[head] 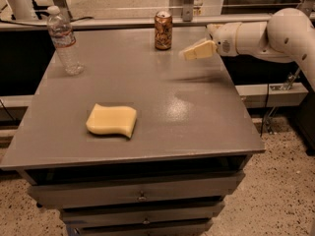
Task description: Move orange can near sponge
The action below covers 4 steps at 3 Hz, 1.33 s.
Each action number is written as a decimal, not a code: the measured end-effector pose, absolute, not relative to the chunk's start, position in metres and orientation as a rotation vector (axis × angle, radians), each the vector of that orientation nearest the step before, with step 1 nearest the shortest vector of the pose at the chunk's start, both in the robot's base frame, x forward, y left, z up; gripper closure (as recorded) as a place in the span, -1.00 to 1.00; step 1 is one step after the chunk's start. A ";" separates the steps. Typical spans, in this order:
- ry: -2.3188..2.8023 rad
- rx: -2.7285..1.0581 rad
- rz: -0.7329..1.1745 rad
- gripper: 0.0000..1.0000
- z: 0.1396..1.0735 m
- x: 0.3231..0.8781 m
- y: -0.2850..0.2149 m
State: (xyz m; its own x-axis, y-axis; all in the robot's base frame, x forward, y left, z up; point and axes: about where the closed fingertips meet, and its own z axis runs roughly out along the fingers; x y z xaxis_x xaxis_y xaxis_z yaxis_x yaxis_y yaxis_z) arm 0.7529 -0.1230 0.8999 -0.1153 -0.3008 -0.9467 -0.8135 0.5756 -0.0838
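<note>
The orange can (pixel 163 30) stands upright at the far edge of the grey table (pixel 197 112), right of centre. The pale yellow sponge (pixel 112 120) lies flat at the front left of the table, well apart from the can. My gripper (pixel 189 53) reaches in from the right on a white arm and hovers above the table, just right of the can and slightly nearer to me. It does not touch the can.
A clear plastic water bottle (pixel 62 40) stands at the far left of the table. Drawers (pixel 141 195) sit under the table's front edge. A rail (pixel 113 22) runs behind the table. A speckled floor lies to the right.
</note>
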 end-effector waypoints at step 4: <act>1.648 -0.874 0.500 -1.00 0.883 0.801 -0.104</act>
State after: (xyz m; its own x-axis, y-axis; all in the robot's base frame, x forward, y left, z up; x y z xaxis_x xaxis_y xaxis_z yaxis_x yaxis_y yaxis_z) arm 0.8005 -0.1039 0.8830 -0.0758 -0.2802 -0.9569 -0.7645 0.6324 -0.1246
